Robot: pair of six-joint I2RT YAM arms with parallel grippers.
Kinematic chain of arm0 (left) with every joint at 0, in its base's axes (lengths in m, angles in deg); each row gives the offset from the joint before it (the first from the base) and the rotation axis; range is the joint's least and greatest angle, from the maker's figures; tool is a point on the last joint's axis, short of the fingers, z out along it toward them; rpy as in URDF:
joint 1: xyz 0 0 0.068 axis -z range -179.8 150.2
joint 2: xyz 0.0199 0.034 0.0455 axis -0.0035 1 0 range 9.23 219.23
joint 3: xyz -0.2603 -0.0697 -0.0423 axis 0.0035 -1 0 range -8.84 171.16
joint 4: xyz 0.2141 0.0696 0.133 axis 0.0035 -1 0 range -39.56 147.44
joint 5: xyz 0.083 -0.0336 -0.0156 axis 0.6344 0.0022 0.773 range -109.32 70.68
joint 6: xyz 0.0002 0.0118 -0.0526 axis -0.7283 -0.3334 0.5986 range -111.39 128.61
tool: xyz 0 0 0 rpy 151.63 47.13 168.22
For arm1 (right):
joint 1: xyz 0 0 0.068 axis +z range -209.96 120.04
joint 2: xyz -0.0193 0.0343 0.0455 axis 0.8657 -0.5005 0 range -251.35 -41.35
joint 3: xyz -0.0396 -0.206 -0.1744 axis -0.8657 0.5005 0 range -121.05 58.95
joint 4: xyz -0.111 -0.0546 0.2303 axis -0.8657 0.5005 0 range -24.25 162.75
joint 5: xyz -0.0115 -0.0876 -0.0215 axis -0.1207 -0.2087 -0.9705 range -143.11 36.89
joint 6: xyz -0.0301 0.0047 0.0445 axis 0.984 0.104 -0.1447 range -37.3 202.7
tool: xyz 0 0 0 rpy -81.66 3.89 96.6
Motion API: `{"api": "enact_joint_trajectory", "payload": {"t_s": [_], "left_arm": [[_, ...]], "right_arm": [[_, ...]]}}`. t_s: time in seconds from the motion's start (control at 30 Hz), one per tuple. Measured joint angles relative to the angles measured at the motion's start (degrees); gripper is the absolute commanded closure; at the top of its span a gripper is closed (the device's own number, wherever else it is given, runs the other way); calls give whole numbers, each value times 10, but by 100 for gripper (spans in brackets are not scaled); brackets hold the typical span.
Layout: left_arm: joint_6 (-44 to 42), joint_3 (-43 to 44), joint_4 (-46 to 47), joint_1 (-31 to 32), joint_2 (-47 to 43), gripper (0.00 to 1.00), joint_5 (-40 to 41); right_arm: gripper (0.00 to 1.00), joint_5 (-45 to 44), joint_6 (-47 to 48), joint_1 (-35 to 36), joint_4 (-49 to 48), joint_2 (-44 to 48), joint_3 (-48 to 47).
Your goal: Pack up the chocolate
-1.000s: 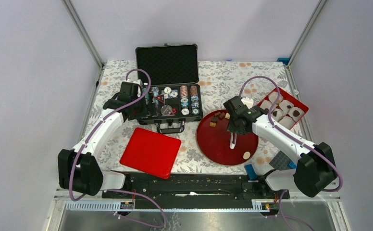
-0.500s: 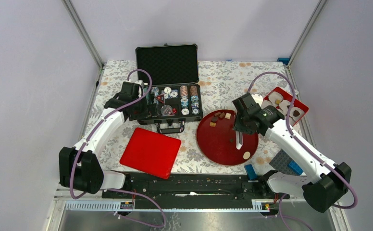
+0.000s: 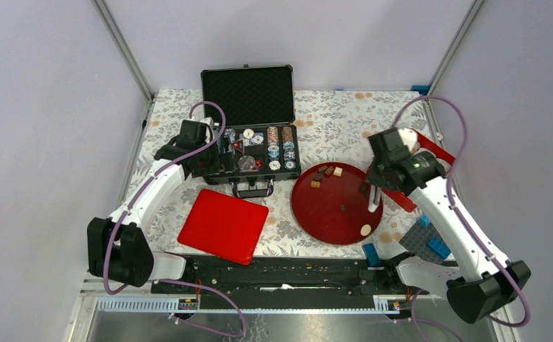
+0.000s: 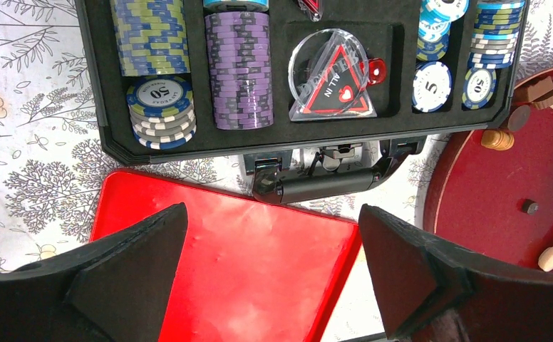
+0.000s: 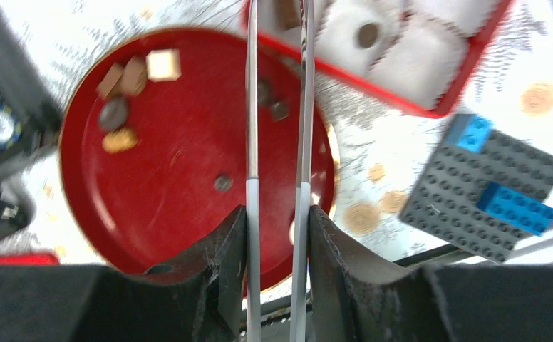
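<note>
Several small chocolate pieces [image 3: 328, 172] lie on the round dark-red plate [image 3: 323, 217]: brown, cream and tan ones at its far edge [image 5: 135, 75], a dark one in the middle [image 5: 222, 183], a cream one at the near rim [image 3: 365, 229]. My right gripper [image 3: 375, 184] is shut on white tongs [image 5: 252, 142] over the plate's right edge. The tongs reach toward the red box of white paper cups [image 5: 409, 60]. A brown piece [image 5: 288, 11] shows between their arms; I cannot tell if it is gripped. My left gripper [image 4: 270, 271] is open and empty above the red lid [image 4: 224, 256].
An open black case of poker chips [image 3: 254, 153] stands at the back left, its handle [image 4: 327, 182] toward the lid. A grey brick plate with blue bricks [image 3: 425, 239] lies at the near right, and one blue brick [image 3: 370, 251] by the plate's near rim.
My right arm has swung right and back with the tongs, from over the plate's middle to its right edge by the red box. The left arm has not moved.
</note>
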Motion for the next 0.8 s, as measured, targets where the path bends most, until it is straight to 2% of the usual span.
{"api": "enact_joint_trajectory", "payload": {"t_s": [0.27, 0.5, 0.63, 0.8], "left_arm": [[-2, 4, 0, 1, 0, 1, 0], [-4, 4, -1, 1, 2, 1, 0], [-4, 7, -2, 1, 15, 1, 1], [-6, 13, -4, 1, 30, 1, 4]], "right_arm": [[82, -10, 80, -158, -4, 35, 23], [82, -4, 133, -254, -34, 0, 68], [82, 1, 152, -287, -57, -24, 87], [82, 12, 162, -292, -69, -30, 99]]}}
